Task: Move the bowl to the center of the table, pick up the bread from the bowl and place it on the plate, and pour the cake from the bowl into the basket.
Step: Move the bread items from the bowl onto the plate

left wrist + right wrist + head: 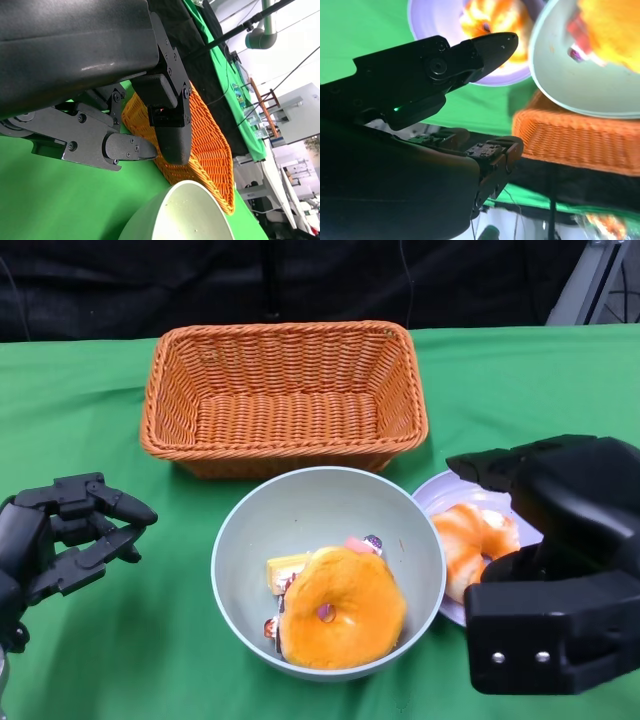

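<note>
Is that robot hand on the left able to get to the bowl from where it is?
Probably yes. The left robot hand hovers closed beside the bowl, with only bare green tablecloth between them.

At lower centre we see the pale green bowl (328,570) upright, holding a ring-shaped orange bread (343,608) over small wrapped cakes (287,571). The empty orange wicker basket (284,397) sits above it; the plate (440,495), right, carries another glazed bread (475,545).
</note>
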Controlling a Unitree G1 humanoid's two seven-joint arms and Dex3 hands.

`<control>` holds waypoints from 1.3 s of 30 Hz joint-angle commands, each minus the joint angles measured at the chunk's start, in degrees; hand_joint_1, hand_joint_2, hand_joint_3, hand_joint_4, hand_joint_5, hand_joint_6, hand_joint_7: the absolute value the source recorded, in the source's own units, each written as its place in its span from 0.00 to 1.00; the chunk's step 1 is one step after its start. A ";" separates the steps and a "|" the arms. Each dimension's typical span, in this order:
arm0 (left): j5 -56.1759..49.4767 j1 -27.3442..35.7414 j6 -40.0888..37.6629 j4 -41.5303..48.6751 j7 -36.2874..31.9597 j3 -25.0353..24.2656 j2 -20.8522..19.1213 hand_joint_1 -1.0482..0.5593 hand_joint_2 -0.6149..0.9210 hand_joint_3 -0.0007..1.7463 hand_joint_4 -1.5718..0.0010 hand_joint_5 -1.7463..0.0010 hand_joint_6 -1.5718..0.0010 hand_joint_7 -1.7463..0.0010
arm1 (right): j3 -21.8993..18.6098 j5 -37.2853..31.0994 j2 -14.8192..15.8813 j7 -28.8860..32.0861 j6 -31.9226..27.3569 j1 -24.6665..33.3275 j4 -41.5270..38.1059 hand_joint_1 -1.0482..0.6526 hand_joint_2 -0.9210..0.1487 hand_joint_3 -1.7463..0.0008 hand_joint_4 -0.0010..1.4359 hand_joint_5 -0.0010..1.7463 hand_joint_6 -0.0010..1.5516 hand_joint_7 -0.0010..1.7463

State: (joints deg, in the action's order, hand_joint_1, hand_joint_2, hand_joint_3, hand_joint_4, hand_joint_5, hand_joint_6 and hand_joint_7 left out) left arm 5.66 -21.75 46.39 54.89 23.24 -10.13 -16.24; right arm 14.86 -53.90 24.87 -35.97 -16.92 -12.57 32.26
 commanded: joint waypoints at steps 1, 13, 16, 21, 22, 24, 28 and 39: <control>-0.45 -0.42 0.35 0.35 -0.75 -0.01 -1.08 0.58 1.00 0.14 0.46 0.31 0.40 0.55 | -2.56 2.79 0.13 -1.16 0.15 1.09 4.22 0.14 0.00 0.95 0.34 0.05 0.27 0.01; -1.24 -0.39 0.66 0.34 -0.87 0.11 -1.35 0.58 0.99 0.14 0.47 0.30 0.40 0.55 | -1.95 10.66 -5.46 1.27 2.42 0.51 7.06 0.17 0.00 0.99 0.46 0.04 0.33 0.02; -1.38 -0.27 0.88 0.22 -1.04 0.11 -1.37 0.59 1.00 0.15 0.47 0.30 0.40 0.55 | -0.74 12.53 -6.27 0.37 1.86 -0.75 5.66 0.18 0.00 0.99 0.46 0.03 0.33 0.01; -1.33 -0.10 0.58 -0.21 -1.06 0.17 -1.27 0.58 0.99 0.15 0.47 0.30 0.41 0.54 | 1.46 15.27 -7.56 -1.13 0.28 -4.34 0.54 0.17 0.00 0.98 0.45 0.02 0.32 0.00; -1.40 -0.10 0.71 -0.18 -1.14 0.19 -1.27 0.58 0.99 0.15 0.47 0.31 0.41 0.54 | 1.75 15.98 -7.79 -1.41 -0.07 -5.13 -0.55 0.17 0.00 0.98 0.44 0.02 0.32 0.00; -1.55 -0.13 0.91 -0.08 -1.32 0.24 -1.29 0.58 0.99 0.14 0.47 0.30 0.41 0.54 | 2.22 17.54 -8.23 -2.07 -0.96 -6.48 -2.51 0.17 0.00 0.98 0.43 0.01 0.31 0.00; -1.20 -0.23 0.87 0.07 -0.89 0.28 -1.23 0.58 1.00 0.14 0.47 0.30 0.41 0.54 | 3.65 19.51 -8.33 -2.43 -1.39 -8.79 -6.93 0.17 0.00 0.98 0.42 0.01 0.29 0.00; -2.50 -0.04 1.50 -0.08 -2.40 0.89 -1.53 0.57 0.99 0.14 0.46 0.29 0.40 0.55 | 6.54 27.48 -8.45 -3.62 1.07 -13.75 -20.45 0.16 0.00 0.92 0.39 0.00 0.25 0.00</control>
State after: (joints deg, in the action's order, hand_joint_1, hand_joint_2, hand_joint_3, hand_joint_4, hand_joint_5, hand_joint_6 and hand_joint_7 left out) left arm 3.58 -21.83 47.31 55.00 21.66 -9.10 -16.38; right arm 21.06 -27.55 16.10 -38.93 -16.23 -24.78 12.71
